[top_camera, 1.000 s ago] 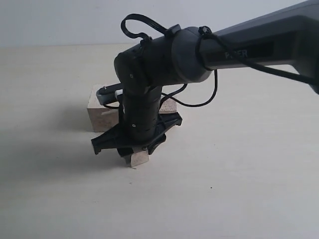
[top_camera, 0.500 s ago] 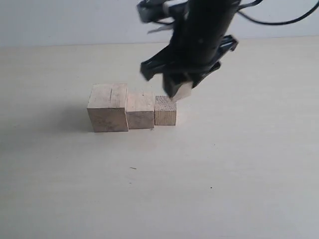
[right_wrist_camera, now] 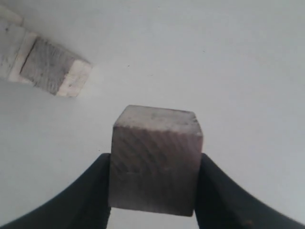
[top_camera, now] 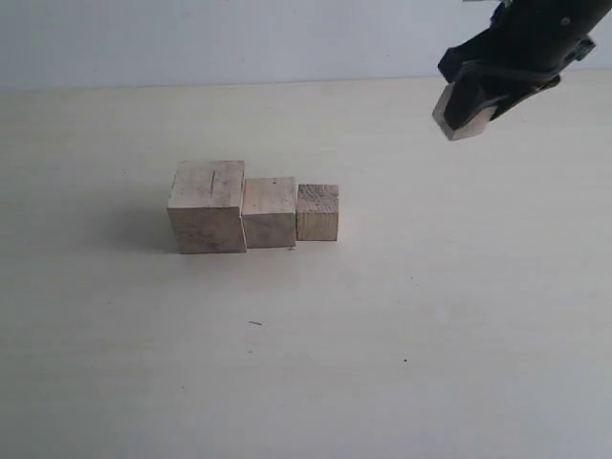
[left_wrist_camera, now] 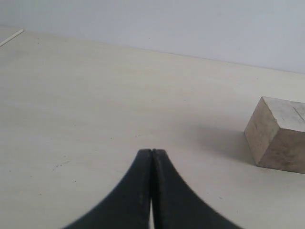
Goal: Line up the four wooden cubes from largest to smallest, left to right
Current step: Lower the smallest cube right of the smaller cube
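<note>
Pinching the smallest cube (right_wrist_camera: 155,162), right fingers (right_wrist_camera: 83,195) hang above table (top_camera: 430,335).

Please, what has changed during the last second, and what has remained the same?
The right arm's jaws, closed on the smallest cube, lifted it from the table in front of the row and carried it up and rightward in the exterior view, without releasing it. The largest cube, second cube and third cube kept their row.

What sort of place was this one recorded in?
Probably a bare lab test bench: a plain pale tabletop, a blank light wall behind it, and three pale unpainted wooden cubes in a row, while a black robot tool holds a fourth cube aloft.
</note>
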Motion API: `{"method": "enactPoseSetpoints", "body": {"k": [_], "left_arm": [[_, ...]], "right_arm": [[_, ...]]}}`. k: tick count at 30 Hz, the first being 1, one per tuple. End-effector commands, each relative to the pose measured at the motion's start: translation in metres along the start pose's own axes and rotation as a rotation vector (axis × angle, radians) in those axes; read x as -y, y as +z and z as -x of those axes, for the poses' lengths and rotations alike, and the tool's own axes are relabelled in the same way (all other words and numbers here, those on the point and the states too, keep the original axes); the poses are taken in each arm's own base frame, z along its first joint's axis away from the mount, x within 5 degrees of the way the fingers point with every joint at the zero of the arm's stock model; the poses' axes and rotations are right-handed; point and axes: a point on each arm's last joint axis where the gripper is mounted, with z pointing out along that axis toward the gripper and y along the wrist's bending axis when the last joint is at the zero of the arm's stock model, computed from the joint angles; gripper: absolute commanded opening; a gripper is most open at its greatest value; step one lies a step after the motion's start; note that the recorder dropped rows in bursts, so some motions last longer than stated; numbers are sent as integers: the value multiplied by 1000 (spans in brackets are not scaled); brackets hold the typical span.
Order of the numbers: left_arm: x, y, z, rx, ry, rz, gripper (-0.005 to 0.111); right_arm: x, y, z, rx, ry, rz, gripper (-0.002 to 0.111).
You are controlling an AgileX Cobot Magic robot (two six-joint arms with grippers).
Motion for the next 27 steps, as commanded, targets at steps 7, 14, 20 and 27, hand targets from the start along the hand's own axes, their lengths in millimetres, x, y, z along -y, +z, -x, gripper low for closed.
{"method": "enactPoseSetpoints", "body": {"k": [7, 14, 20, 27], "left_arm": [[0, 0, 0, 10, 9, -5, 0], [0, 0, 0, 10, 9, -5, 0], [0, 0, 0, 10, 9, -5, 0], [0, 0, 0, 10, 9, -5, 0]], "right_arm": [[-3, 94, 1, -108, -657, 206, 0], [-21, 131, 6, -137, -861, 129, 0], [-27, 142, 14, -94, -955, 43, 0], [-29, 152, 10, -105, -966, 98, 0]]}}
